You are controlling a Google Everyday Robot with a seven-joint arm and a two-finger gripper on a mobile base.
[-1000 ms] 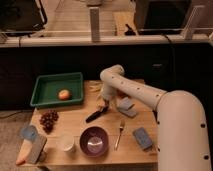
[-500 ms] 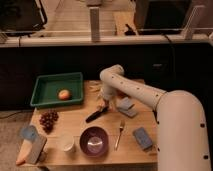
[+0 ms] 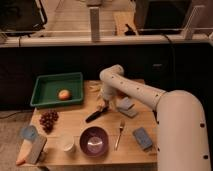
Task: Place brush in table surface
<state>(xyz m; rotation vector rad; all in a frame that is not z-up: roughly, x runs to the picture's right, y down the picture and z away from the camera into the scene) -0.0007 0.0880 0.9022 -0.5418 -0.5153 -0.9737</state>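
The brush (image 3: 96,114), with a glossy black handle and a pale head at its upper right end, lies slanted on the light tan table surface (image 3: 75,125) near the middle. My gripper (image 3: 105,103) hangs at the end of the white arm, right at the brush's upper end, close above the tabletop. I cannot tell whether it touches the brush.
A green tray (image 3: 56,90) holding an orange fruit (image 3: 63,94) stands at the back left. Grapes (image 3: 48,119), a purple bowl (image 3: 93,141), a white cup (image 3: 67,143), a silver fork (image 3: 120,133), blue-grey sponges (image 3: 143,138) and a grey pad (image 3: 126,106) lie around.
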